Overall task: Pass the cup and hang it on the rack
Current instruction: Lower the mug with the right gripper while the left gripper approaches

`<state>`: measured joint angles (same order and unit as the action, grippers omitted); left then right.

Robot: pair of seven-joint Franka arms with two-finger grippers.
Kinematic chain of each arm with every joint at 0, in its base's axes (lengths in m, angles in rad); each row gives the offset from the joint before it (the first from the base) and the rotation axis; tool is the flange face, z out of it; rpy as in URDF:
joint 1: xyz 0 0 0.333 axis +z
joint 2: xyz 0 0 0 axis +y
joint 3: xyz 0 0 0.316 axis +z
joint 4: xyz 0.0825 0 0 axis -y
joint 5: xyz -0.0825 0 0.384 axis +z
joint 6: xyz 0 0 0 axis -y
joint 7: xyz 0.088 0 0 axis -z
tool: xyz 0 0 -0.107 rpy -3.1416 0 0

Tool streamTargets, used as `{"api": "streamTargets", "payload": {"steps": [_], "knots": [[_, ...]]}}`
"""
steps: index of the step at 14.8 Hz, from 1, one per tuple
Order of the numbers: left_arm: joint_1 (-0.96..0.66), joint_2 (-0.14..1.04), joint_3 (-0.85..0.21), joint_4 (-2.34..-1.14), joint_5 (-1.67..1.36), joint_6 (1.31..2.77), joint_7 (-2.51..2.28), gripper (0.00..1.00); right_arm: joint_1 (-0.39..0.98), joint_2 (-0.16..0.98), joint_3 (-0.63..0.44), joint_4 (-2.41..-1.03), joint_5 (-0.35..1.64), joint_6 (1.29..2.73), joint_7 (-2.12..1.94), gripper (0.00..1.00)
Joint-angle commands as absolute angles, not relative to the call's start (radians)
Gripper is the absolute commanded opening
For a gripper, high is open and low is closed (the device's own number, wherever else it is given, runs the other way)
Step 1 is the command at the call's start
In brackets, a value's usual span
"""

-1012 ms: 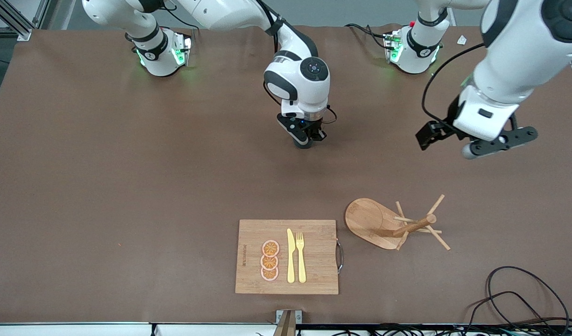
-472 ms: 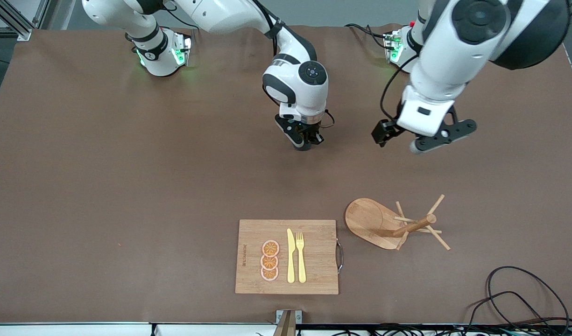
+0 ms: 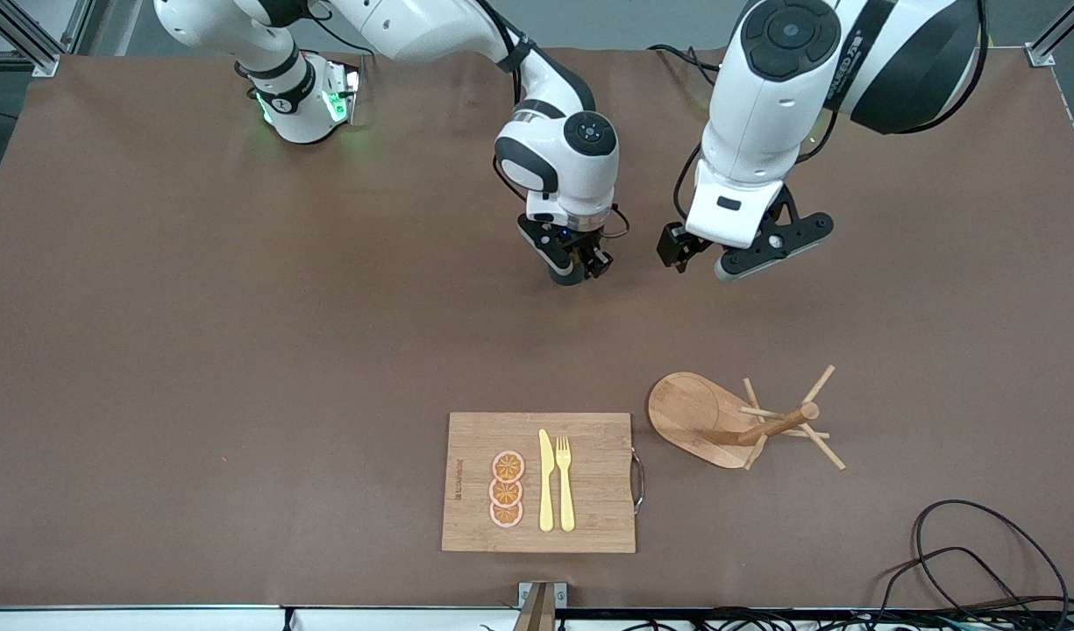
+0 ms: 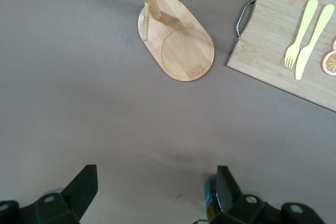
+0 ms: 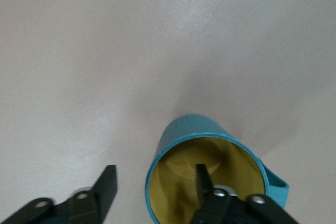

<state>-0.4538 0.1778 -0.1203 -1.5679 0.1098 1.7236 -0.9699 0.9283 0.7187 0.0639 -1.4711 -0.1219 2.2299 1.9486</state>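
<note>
We are at the set-down step. Our right gripper (image 3: 580, 267) is letting go of the small teal-green ribbed mug with the mustard-yellow inside (image 5: 206, 174) at its rim, 1 finger (image 5: 206, 184) inside the cup and the other outside the wall, with the jaws now opening. In the front view the mug itself is hidden under the right wrist; we judge it sits over the bare brown table (image 3: 238, 350) near the middle, well apart from the light wooden mug tree with the oval base and thin dowel pegs (image 3: 747, 421), which stands nearer the front camera, toward the left arm's end. Whether the mug touches the table we cannot tell.

Our left gripper (image 3: 731, 256) hangs over the table just beside the right one, its jaws spread wide and empty in the left wrist view (image 4: 152, 192).

Next, we judge, the right gripper must open fully and draw clear of the mug's wall and handle (image 5: 275, 187), keeping the loop free for a peg.

Compared with 1 second ago, the left arm has swung in from the table's edge toward the centre, while the right gripper has barely shifted. The rectangular bamboo cutting board (image 3: 589, 517) with its 2 yellow utensils (image 3: 555, 482) and the rack are unmoved.
</note>
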Motion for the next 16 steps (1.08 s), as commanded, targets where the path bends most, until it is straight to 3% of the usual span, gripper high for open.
{"api": "streamTargets", "payload": {"steps": [1,8,11,16], "knots": [[-0.465,0.19,-0.121,-1.552,0.129,1.73,-1.003,1.0,0.904,0.69,0.072,-1.465,-0.15,2.212,1.941,1.0],[-0.514,0.201,-0.121,-1.552,0.132,1.741,-1.069,1.0,0.772,0.473,0.077,-1.514,-0.137,1.935,1.578,1.0],[-0.541,0.201,-0.121,-1.574,0.132,1.785,-1.075,1.0,0.66,0.31,0.078,-1.649,-0.137,1.898,1.299,1.0],[-0.664,0.228,-0.124,-1.588,0.254,1.807,-1.214,1.0,0.468,0.128,0.075,-1.756,-0.137,1.83,0.823,1.0]]}}
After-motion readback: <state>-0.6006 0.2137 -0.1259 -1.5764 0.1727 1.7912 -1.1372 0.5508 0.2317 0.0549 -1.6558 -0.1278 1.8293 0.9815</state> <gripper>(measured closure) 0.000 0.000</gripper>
